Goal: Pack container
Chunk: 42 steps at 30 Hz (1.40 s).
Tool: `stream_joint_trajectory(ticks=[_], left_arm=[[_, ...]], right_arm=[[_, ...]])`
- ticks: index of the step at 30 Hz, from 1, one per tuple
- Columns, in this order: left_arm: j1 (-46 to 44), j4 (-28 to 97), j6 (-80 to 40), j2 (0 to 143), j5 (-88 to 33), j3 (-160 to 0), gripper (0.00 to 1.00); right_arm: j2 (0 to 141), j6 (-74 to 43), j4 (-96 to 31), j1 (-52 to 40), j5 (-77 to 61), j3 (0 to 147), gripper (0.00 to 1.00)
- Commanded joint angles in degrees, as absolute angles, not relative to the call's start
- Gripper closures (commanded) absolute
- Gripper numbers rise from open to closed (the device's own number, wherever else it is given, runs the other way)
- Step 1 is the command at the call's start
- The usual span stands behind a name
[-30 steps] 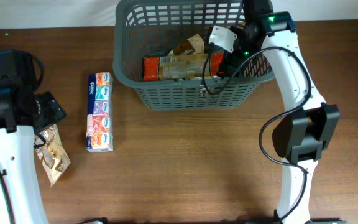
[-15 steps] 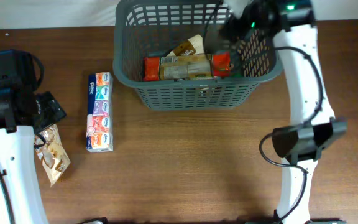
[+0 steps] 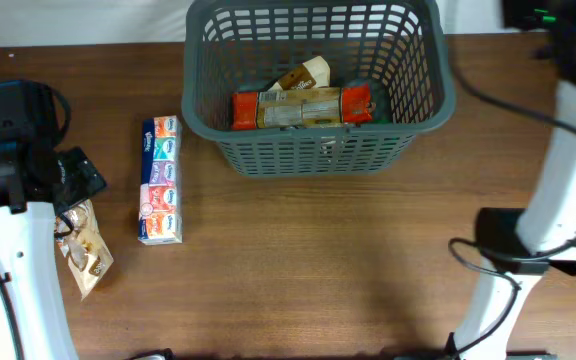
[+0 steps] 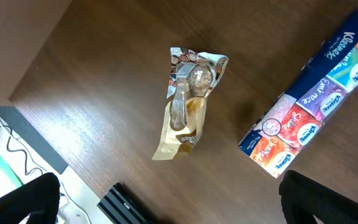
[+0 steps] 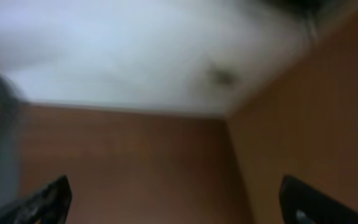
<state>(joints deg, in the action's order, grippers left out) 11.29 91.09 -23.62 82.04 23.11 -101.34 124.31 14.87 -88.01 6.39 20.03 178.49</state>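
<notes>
Brown wood table (image 3: 298, 260), white wall behind. The container (image 3: 308, 155) sits upright at 12 o'clock in the overhead view. It holds a long orange-brown packet (image 3: 303, 107) lying across it and a tan packet (image 3: 306, 74) behind that. Tissue multipack (image 3: 160, 180) at 9 o'clock, apart from the container. Snack bag (image 3: 86, 248) at 8 o'clock. Left gripper (image 4: 173, 208) hangs over the snack bag, jaws wide apart, nothing in them. Right arm (image 3: 568, 130) is up at 2 o'clock, right of the container. Right gripper (image 5: 179, 208): view blurred, jaws apart, empty.

One basket (image 3: 313, 155) — one long orange packet (image 3: 303, 107), one tan packet (image 3: 305, 75), one tissue multipack (image 3: 160, 180), one snack bag (image 3: 88, 248).
</notes>
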Motion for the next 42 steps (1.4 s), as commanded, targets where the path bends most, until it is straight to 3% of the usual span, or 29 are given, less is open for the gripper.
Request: stream_joint_trajectory(ticks=[1,15,23,42], left_arm=[[11.6,91.2,-23.7,82.2,23.1,-101.3,0.00],[11.6,91.2,-23.7,82.2,23.1,-101.3,0.00],[11.6,91.2,-23.7,82.2,23.1,-101.3,0.00],[11.6,87.1,-23.8,82.2,18.5,-101.3,0.01]], right_arm=[[123.5,4.1,-92.9,14.1,22.7,178.9,0.01],[125.1,0.3,-97.3,36.6,6.2,178.3,0.01],[128.2,0.4,-97.3,39.2,9.0,176.9,0.01],[129.0,0.3,-95.8,39.4,9.2,153.9,0.01]])
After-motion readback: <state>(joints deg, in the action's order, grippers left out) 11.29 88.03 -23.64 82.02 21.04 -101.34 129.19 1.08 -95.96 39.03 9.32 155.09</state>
